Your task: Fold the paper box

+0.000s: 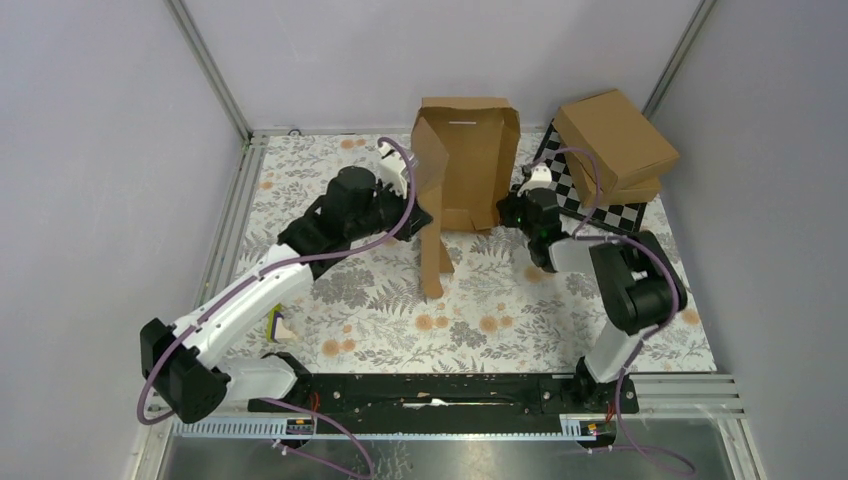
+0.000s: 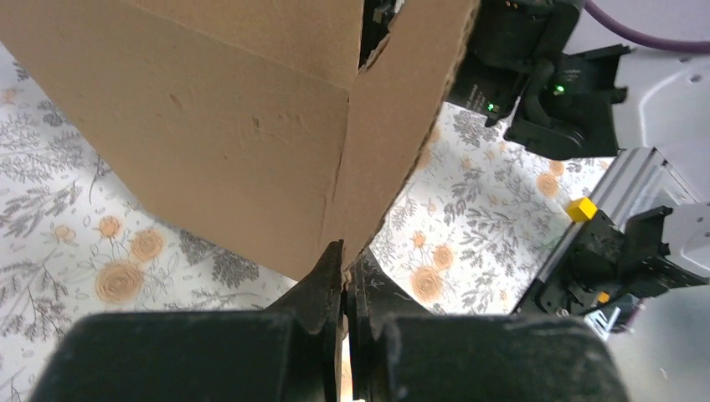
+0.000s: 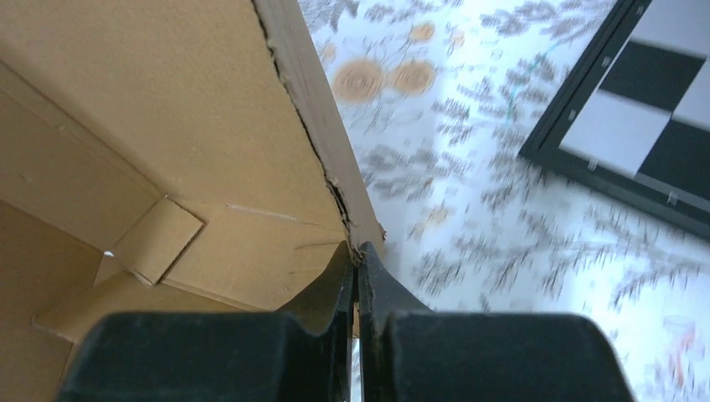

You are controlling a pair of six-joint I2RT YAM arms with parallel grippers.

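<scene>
The paper box (image 1: 465, 165) is a brown cardboard blank, partly folded, held up off the floral table at the back centre with its side walls raised and a long flap (image 1: 433, 255) hanging down to the table. My left gripper (image 1: 410, 195) is shut on its left wall; in the left wrist view the jaws (image 2: 345, 260) pinch the cardboard edge (image 2: 251, 126). My right gripper (image 1: 510, 212) is shut on the box's right lower edge; in the right wrist view the jaws (image 3: 355, 255) clamp the wall's edge (image 3: 209, 167), with inner flaps visible.
Two ready-made cardboard boxes (image 1: 615, 145) are stacked at the back right on a black-and-white checkerboard (image 1: 600, 205), which also shows in the right wrist view (image 3: 645, 117). A small pale object (image 1: 283, 325) lies near the left arm. Grey walls enclose the table.
</scene>
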